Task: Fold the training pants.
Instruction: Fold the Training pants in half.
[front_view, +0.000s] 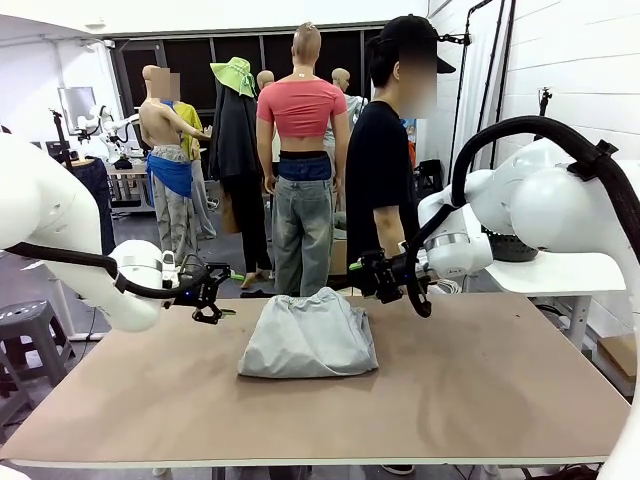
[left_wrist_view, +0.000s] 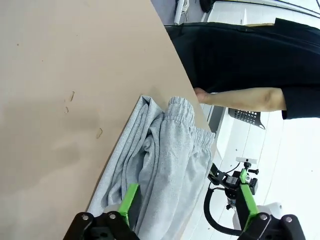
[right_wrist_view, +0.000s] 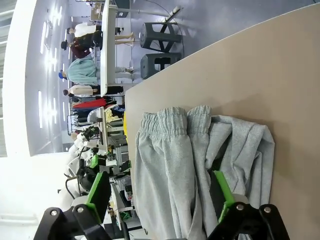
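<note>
Front view: training pants (front_view: 308, 337) lie bundled on the table (front_view: 480, 390), left gripper (front_view: 209, 292) and right gripper (front_view: 379, 274) flanking them, both spread, holding nothing. Best to pinch matching edges and lift evenly.

Brown table (front_view: 480, 380); folded grey training pants (front_view: 308, 338) lying near far edge.
</note>
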